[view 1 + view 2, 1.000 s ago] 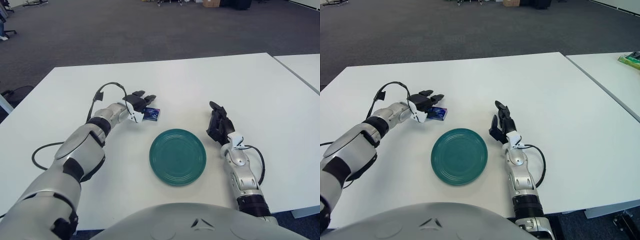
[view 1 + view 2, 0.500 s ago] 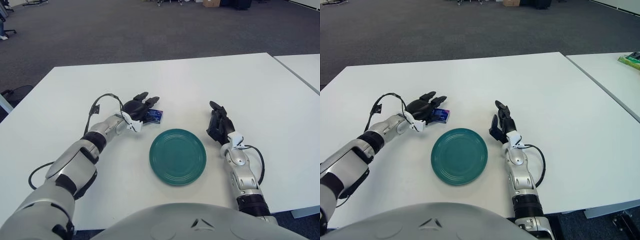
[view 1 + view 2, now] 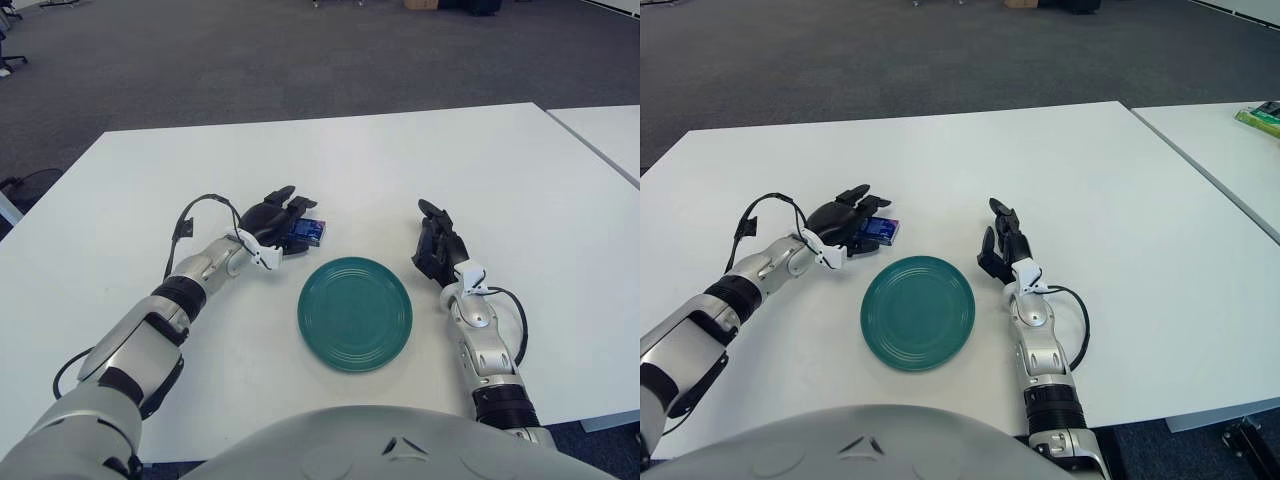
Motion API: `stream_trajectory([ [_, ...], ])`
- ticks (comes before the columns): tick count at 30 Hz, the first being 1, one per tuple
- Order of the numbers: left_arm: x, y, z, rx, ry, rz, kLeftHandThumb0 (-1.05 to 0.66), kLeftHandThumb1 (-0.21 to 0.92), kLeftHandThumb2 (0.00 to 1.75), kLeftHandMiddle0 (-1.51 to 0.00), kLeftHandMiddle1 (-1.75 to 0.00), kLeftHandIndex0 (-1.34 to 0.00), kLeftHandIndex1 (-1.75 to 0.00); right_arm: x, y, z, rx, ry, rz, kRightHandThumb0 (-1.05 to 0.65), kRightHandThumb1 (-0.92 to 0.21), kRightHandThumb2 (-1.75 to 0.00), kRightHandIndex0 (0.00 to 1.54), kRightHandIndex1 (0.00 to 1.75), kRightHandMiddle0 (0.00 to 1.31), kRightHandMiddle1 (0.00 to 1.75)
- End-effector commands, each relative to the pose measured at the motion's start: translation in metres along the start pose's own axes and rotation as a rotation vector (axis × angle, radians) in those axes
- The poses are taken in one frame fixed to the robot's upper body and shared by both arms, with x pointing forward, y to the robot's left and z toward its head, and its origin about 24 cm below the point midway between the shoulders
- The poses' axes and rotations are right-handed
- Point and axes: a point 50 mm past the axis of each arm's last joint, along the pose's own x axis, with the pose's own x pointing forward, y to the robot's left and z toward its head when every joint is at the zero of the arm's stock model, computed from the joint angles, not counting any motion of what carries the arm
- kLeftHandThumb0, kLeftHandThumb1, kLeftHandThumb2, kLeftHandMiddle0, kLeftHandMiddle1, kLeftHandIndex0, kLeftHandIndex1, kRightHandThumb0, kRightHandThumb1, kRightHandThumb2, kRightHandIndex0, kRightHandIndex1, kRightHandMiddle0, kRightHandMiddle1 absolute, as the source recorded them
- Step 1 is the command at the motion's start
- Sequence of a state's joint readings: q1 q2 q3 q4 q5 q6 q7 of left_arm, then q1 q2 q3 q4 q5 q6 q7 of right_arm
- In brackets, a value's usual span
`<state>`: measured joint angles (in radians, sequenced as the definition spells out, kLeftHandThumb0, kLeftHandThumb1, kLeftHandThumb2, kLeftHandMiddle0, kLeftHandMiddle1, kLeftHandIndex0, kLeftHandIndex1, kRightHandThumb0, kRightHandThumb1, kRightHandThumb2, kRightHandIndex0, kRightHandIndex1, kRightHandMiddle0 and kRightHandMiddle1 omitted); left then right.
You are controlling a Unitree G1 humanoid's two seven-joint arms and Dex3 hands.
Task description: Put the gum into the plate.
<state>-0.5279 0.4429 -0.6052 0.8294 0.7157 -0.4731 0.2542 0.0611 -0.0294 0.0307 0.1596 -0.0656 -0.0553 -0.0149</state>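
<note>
A white table (image 3: 400,150) stood on dark grey carpet (image 3: 250,60); a second white table (image 3: 1230,160) stood at three o'clock.

Setting: open-plan office or lab hall. Grey carpet floor (image 3: 300,60) stretches well behind the white table (image 3: 380,160). Second white table (image 3: 1230,150) just beside it on the right, narrow gap between. Chair and furniture bases (image 3: 12,50) on the carpet far beyond the table's back-left corner.
</note>
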Motion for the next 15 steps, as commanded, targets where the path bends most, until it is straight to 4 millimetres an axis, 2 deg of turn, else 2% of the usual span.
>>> stream_trajectory([
  [1, -0.0036, 0.0045, -0.0068, 0.011, 0.027, -0.004, -1.05, 0.92, 0.54, -0.16, 0.0, 0.0, -0.91, -0.0123, -0.0008, -0.0325, -0.014, 0.168, 0.001, -0.63, -0.92, -0.99, 0.13, 0.0, 0.0, 0.42],
  [15, -0.0035, 0.0024, -0.0073, -0.013, 0.011, -0.141, -1.05, 0.92, 0.53, -0.18, 0.0, 0.0, -0.96, -0.0118, -0.0009, -0.0335, 0.012, 0.176, 0.01, -0.63, -0.92, -0.99, 0.12, 0.0, 0.0, 0.43],
])
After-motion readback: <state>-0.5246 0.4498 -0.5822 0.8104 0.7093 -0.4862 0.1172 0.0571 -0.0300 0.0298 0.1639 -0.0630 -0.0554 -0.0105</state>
